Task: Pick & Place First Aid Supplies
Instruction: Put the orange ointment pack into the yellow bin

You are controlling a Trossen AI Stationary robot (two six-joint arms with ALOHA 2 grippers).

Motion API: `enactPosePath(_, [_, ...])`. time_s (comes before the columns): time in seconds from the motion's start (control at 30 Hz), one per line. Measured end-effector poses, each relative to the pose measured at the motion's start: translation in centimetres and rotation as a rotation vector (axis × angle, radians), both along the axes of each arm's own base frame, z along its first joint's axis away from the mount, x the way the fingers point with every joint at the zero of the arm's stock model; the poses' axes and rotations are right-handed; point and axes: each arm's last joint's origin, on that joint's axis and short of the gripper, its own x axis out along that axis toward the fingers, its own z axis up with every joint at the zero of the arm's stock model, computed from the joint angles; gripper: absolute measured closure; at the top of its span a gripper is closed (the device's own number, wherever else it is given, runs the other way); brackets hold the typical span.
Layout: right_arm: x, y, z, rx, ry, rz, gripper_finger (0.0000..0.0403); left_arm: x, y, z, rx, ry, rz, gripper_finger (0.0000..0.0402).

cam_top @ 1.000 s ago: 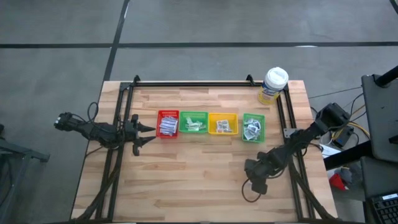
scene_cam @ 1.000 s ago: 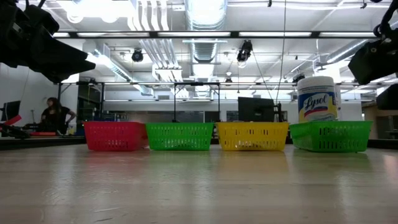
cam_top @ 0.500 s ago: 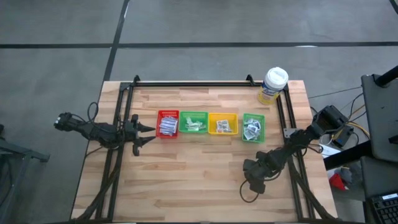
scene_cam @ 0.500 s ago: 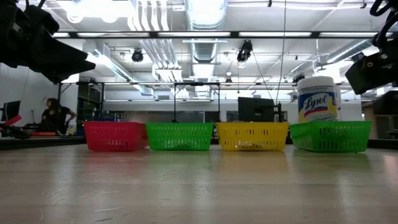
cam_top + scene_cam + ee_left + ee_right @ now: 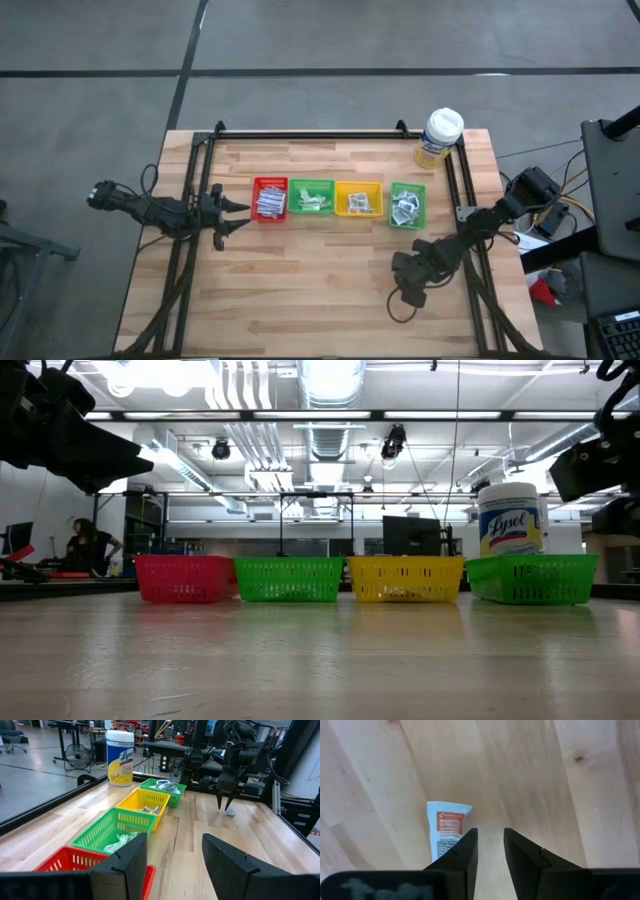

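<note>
Beside right claw (image 5: 490, 850), packet (image 5: 447, 832) lengthwise along fingers.

A pale wooden table (image 5: 330, 270) stands on a grey floor (image 5: 320, 40) crossed by dark lines; overhead, long strip lights (image 5: 330, 415) and pale ducts (image 5: 325, 380) run across an open ceiling; a dark monitor (image 5: 411, 535) stands behind; a person (image 5: 88, 543) sits far off at a desk; a fan (image 5: 75, 757) stands on the floor.
</note>
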Motion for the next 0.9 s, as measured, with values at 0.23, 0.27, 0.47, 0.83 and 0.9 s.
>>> enactPosePath(0.23, [-0.03, 0.02, 0.15, 0.013, -0.001, -0.002, 0.0321, 0.00, 0.00, -0.01, 0.000, 0.000, 0.000, 0.0213])
enactPosePath(0.27, [-0.04, 0.04, 0.16, 0.019, 0.002, -0.001, 0.0320, 0.00, 0.00, -0.01, 0.000, 0.000, 0.000, 0.0213])
enactPosePath(0.47, [0.00, 0.09, 0.20, 0.030, 0.002, -0.009, 0.0307, 0.00, 0.00, -0.01, 0.000, 0.000, 0.000, 0.0213])
enactPosePath(0.83, [0.02, 0.19, 0.27, 0.061, 0.012, -0.041, 0.0256, 0.00, 0.00, 0.00, 0.000, 0.000, 0.000, 0.0213])
enactPosePath(0.9, [0.02, 0.19, 0.26, 0.061, 0.012, -0.044, 0.0252, 0.00, 0.00, -0.01, 0.000, 0.000, 0.000, 0.0213])
